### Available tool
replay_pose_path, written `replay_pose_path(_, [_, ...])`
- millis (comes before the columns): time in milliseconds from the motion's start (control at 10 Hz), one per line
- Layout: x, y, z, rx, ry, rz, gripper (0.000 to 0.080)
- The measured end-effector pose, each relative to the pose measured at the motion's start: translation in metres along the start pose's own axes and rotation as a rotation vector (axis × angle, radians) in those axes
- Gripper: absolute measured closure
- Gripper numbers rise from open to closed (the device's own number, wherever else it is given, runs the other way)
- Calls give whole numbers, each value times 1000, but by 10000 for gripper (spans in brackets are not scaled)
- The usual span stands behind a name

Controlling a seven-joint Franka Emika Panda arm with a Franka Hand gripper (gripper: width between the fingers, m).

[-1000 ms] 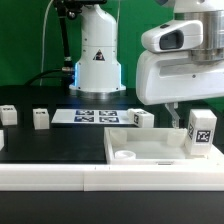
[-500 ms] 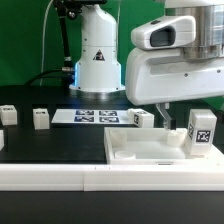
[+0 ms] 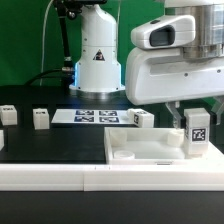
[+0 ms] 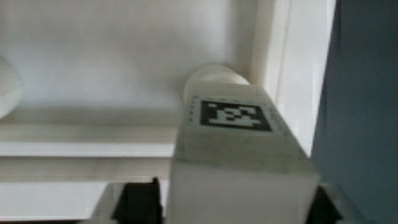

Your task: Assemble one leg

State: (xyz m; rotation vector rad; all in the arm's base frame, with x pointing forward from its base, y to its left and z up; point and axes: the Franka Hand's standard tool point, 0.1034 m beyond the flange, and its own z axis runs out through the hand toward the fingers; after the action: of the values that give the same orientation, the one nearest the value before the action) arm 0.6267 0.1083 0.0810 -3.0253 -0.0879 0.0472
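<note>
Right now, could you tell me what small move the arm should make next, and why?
Probably turn the leg to screw it in: the gripper holds it upright at the white panel's corner on the exterior view's right, and whether it is seated is unclear.

1. Table [image 3: 60,140]: flat black top that carries all the items below.
2. Marker board [image 3: 95,116]: thin, white, lying flat toward the back of the table, with two rows of black-and-white tags on its face.
3. First block [image 3: 7,114]: small, white, at the exterior view's left edge.
4. Second block [image 3: 40,118]: same kind, upright, between the first block and the marker board.
5. Third block [image 3: 141,118]: just beside the marker board's end on the exterior view's right.
6. White panel [image 3: 150,152]: large, flat, with a recessed corner.
7. White rail [image 3: 50,176]: runs along the front.
8. Green backdrop [image 3: 22,40]: behind the table.
</note>
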Motion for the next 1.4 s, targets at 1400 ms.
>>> replay_pose_path(1400, [-2,-2,2,-14,69,830,508])
